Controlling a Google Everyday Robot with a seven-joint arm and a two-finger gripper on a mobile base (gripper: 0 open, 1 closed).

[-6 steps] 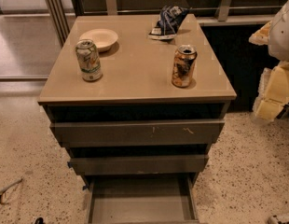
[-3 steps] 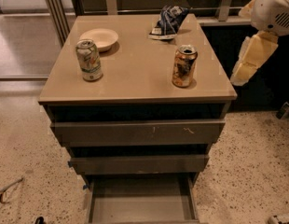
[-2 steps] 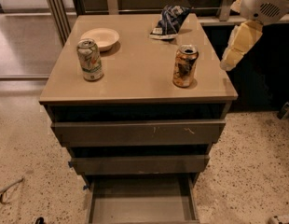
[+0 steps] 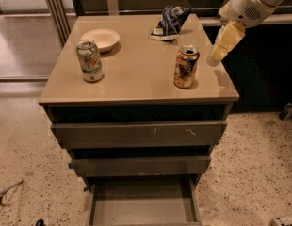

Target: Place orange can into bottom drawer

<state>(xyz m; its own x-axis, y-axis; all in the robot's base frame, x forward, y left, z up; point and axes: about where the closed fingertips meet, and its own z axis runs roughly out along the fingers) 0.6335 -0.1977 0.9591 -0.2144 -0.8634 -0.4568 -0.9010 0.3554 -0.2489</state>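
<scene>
Camera view: gripper (image 4: 217, 55) over edge of cabinet top (image 4: 136, 72).

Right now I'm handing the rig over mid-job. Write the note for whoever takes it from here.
Gripper: hangs over the right edge of the cabinet top, just right of the orange can, not touching it.
Orange can: upright on the cabinet top, front right.
Bottom drawer: pulled open, with nothing showing in the part in view.
Done: drawer open.
Left: grasp the can, lower it into the drawer, release.
Also on top: white-and-green can, bowl, crumpled bag.
</scene>
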